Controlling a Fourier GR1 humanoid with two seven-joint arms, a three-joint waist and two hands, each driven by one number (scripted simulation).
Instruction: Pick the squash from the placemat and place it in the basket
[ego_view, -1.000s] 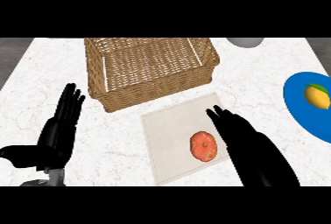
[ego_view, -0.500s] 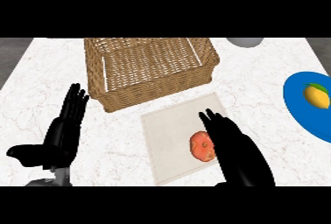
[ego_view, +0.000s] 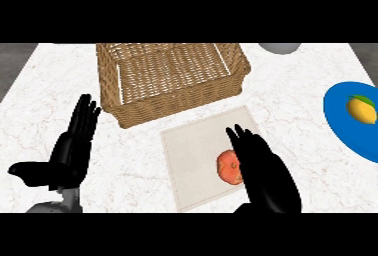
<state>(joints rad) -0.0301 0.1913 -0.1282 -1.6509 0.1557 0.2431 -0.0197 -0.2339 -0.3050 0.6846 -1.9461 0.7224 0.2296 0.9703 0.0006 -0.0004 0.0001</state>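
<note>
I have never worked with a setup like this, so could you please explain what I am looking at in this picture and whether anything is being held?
This is one view, from the robot's head, looking steeply down at a marble counter. The two black shapes rising from the lower edge are its hands. The left hand rests open at the left, fingers up. The right hand is over the pale placemat, fingers straight, partly covering the orange-red squash on it. Nothing is held yet. Behind the placemat stands a wicker basket, where the squash should go. At the right edge a blue plate carries a yellow fruit, and a grey object shows at the top.
</note>
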